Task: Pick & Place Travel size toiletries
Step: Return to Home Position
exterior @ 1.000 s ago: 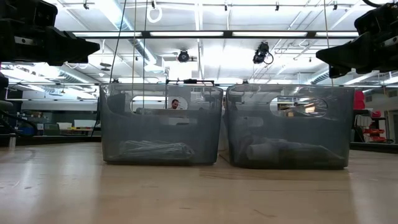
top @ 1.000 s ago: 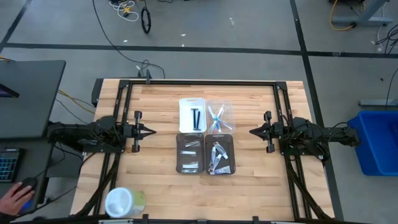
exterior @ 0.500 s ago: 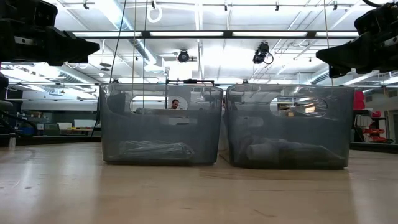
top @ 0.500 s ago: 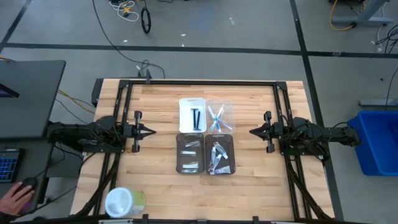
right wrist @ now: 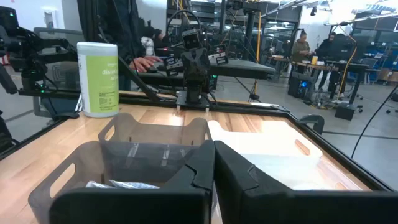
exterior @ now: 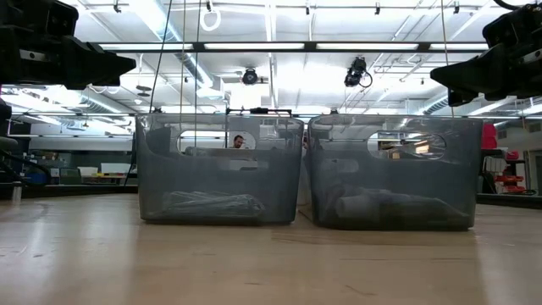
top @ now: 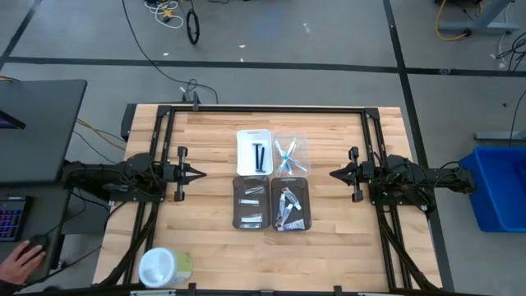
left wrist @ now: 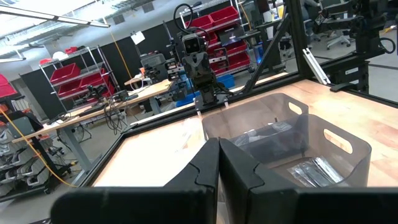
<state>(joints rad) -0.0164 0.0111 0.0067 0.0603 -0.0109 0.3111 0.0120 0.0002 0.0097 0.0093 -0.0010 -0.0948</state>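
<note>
The toiletries lie sorted in trays at mid-table. Thin black sticks (top: 259,154) lie in a white tray (top: 244,140). Light-blue toothbrushes (top: 286,158) lie in a clear tray (top: 301,144). Flat white packets (top: 251,202) lie in the left grey tray (top: 237,205), and small white tubes lie in the right grey tray (top: 306,205). My left gripper (top: 200,173) hovers left of the trays, shut and holding nothing; its fingers meet in its wrist view (left wrist: 218,144). My right gripper (top: 331,174) hovers right of them, also shut (right wrist: 214,148) and holding nothing.
A big round white-and-green container (top: 164,267) stands at the table's near left corner. A black frame (top: 263,109) borders the far side. Bare wood lies between each gripper and the trays. A person's hand (top: 20,261) rests on a mouse off the table's left.
</note>
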